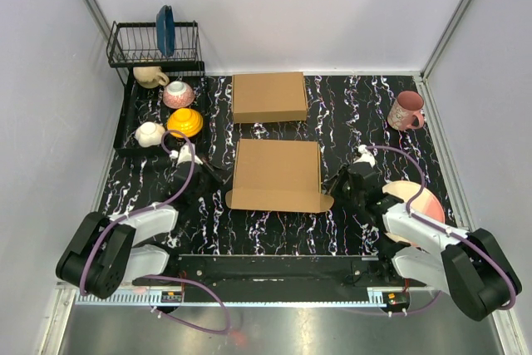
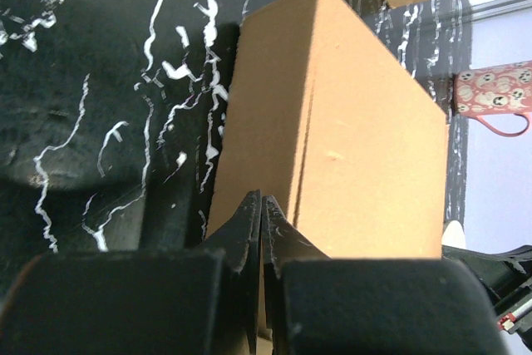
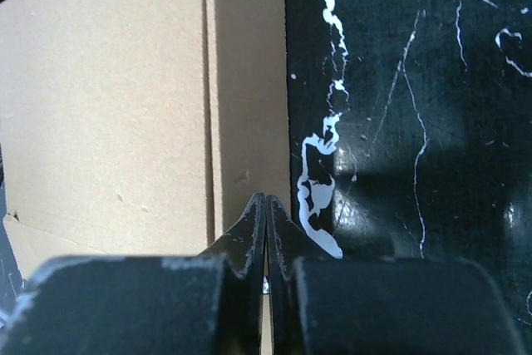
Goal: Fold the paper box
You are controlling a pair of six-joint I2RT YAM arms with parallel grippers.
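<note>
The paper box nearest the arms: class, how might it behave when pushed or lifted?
The paper box looks low and flat, so a push would probably slide it, not tip it. Thin cardboard: likely light. Its front flap lies unfolded, so lifting there would probably bend the crease.

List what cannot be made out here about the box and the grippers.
Box interior: the paper box has its top panel down, hiding the inside in every view.
Left gripper: tips meet at the box edge; its own fingers hide whether cardboard is pinched. Too small in the top view.
Right gripper: the same.
Plate: the right arm covers part, top view.
Mug: cut off by the left wrist view's right edge.
</note>
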